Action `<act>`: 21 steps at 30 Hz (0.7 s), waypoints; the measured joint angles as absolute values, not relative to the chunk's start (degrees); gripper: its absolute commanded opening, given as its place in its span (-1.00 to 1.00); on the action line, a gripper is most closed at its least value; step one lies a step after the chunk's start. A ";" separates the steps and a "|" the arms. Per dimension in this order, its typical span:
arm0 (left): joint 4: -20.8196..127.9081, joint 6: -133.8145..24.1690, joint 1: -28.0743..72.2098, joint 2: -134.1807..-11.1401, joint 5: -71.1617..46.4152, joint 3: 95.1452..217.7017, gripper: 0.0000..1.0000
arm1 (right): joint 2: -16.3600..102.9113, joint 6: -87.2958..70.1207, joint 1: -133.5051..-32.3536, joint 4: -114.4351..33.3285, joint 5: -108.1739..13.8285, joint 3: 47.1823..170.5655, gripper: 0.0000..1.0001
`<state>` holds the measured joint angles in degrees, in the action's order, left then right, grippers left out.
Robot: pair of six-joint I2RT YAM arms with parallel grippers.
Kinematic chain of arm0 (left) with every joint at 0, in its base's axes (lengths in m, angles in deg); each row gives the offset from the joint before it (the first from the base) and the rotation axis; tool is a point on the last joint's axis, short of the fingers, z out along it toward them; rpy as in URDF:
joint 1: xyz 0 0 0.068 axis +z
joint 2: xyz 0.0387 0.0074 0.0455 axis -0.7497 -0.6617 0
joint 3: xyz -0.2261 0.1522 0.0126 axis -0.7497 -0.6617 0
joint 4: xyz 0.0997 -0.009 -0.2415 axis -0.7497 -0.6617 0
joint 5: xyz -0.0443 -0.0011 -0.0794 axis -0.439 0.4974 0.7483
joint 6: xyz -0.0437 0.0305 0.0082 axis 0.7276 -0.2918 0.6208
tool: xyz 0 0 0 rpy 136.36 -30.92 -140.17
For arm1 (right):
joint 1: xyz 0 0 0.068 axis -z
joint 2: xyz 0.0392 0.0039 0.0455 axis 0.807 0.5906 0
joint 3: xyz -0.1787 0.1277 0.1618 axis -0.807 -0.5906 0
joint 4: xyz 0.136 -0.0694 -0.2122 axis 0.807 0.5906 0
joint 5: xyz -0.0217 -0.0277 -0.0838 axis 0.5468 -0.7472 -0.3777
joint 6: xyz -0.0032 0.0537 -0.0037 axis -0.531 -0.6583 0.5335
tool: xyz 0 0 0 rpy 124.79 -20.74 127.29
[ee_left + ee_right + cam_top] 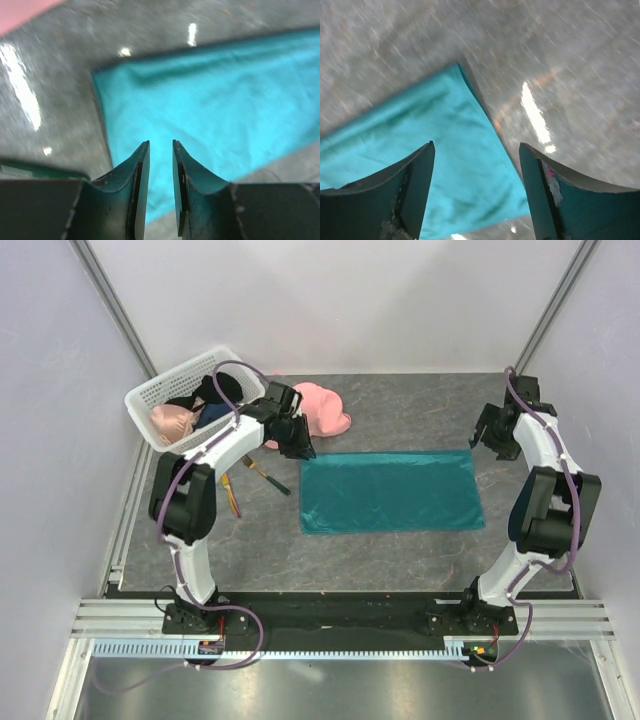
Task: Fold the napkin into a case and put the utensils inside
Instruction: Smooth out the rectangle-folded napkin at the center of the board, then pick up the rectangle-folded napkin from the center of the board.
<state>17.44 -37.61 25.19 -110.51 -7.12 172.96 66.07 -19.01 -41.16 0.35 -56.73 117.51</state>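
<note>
The teal-green napkin (pixel 390 490) lies flat as a wide rectangle in the middle of the table. My left gripper (pixel 303 450) hovers just beyond its far left corner. In the left wrist view my left gripper (pixel 161 142) has its jaws a narrow gap apart and empty over the napkin (pixel 210 90). My right gripper (pixel 487 435) hovers beyond the far right corner. In the right wrist view it (pixel 476 145) is wide open and empty above the napkin (pixel 420 135). The fork (pixel 268 475) and the thin purple-and-orange piece (pixel 232 495) lie left of the napkin.
A pink cap (pixel 322 410) lies behind the left gripper. A white plastic basket (pixel 190 395) holding other items stands at the back left. Walls close in the table on three sides. Bare grey table surface (pixel 400 560) lies in front of the napkin.
</note>
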 measured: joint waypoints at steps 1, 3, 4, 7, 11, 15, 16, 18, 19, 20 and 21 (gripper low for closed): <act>17.40 -37.61 24.93 -108.19 -6.53 171.87 -0.37 | 63.88 -17.78 -41.16 0.54 -57.29 115.63 0.45; 17.57 -37.61 24.34 -104.08 -4.89 169.94 -0.38 | 61.02 -15.36 -40.94 -0.07 -57.78 112.20 0.29; 17.57 -37.58 24.12 -102.59 -4.14 169.31 -0.38 | 60.23 -14.09 -40.81 -0.09 -57.71 110.58 0.24; 17.90 -37.56 23.29 -98.42 -1.41 166.84 -0.37 | 59.82 -10.53 -39.96 -1.36 -56.44 105.60 0.20; 18.14 -37.56 22.31 -94.94 1.45 163.17 -0.37 | 61.06 -7.23 -39.08 -1.82 -54.28 101.97 0.20; 18.10 -37.56 21.91 -93.41 2.57 160.90 -0.37 | 61.70 -5.28 -39.06 -3.65 -52.42 100.66 0.16; 18.10 -37.56 21.89 -93.11 2.65 160.48 -0.37 | 61.70 -4.91 -39.10 -4.20 -51.92 100.37 0.14; 18.12 -37.56 21.87 -92.52 2.96 159.78 -0.37 | 61.70 -4.43 -39.41 -5.16 -51.22 99.98 0.11; 18.10 -37.56 21.87 -92.32 3.13 159.56 -0.37 | 61.70 -4.25 -39.45 -5.64 -50.91 99.76 0.10; 18.14 -37.56 21.87 -92.17 3.42 159.32 -0.37 | 61.76 -4.01 -39.56 -6.12 -50.63 99.54 0.10; 18.12 -37.56 21.87 -92.10 3.55 159.15 -0.37 | 62.00 -3.84 -39.63 -6.47 -50.50 99.48 0.09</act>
